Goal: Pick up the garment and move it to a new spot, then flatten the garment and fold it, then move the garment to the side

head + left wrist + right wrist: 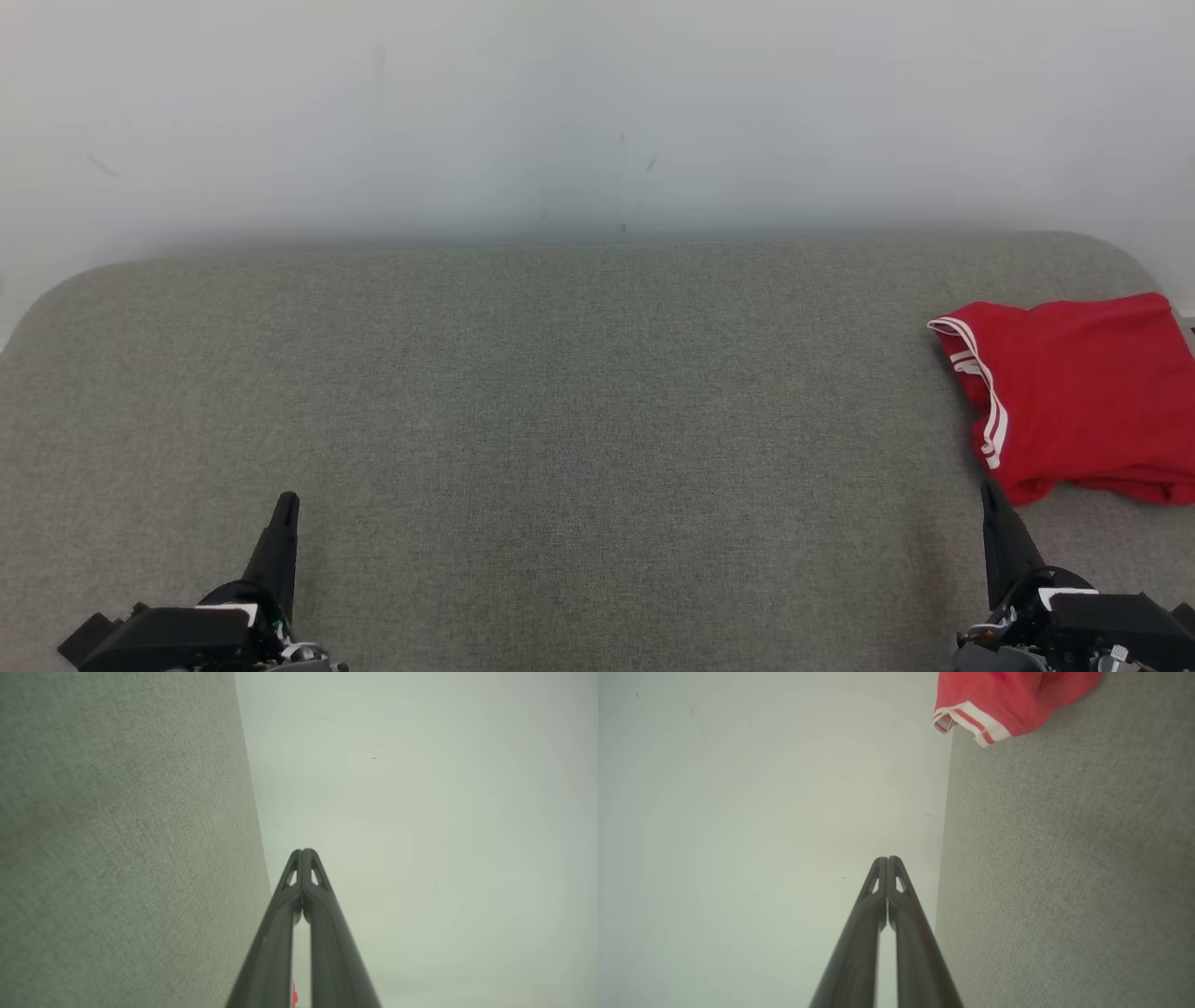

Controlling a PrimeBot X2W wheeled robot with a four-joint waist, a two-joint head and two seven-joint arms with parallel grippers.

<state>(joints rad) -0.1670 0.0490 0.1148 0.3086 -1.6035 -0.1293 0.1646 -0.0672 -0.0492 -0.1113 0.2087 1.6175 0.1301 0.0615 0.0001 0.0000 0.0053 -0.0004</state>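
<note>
Closest to us, at the lower left of the head view, our left gripper (286,506) has its two dark fingers pressed together, clenched on nothing, pointing up over the grey fabric surface (560,420). This woven surface spreads across the middle, with rounded far corners, and meets a pale wall (597,112) marked by a few small dark scuffs. At the lower right, our right gripper (988,493) is likewise clenched and holds nothing. Near its tip, at the surface's right side, lies the red garment (1083,392), folded into a rough rectangle and partly cut off by the frame edge. White stripes run along its left-facing hem. In the right wrist view that striped hem shows at the top, ahead of the pressed-together fingertips.
</note>
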